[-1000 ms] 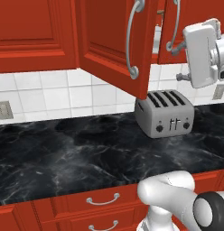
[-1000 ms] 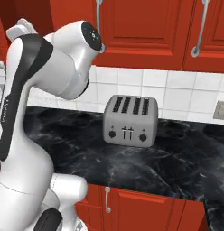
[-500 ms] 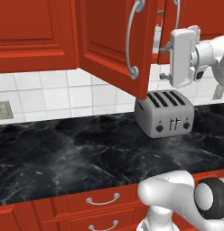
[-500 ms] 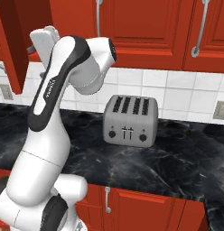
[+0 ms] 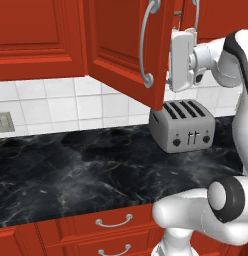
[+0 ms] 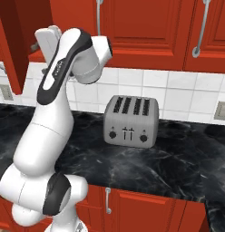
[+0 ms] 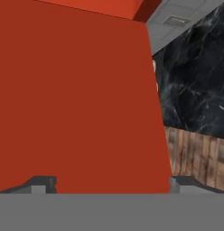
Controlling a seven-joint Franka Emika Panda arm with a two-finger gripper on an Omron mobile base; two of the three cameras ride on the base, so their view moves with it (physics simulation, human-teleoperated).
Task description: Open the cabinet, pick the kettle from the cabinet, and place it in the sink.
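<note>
Behind the half-open cabinet (image 5: 128,55) door, the gripper (image 5: 182,60) hovers with jaws apart; next, push the door wider to reach the kettle.

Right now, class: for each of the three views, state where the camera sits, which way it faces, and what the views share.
Left base view: behind the arm's left, facing the open cabinet door, toaster and counter; arm at right, hand by the door.
Right base view: behind its right, facing the same toaster; arm at left.
Hand view: on the hand, close against the red door, gripper open.
Shared: counter, cabinet.
</note>
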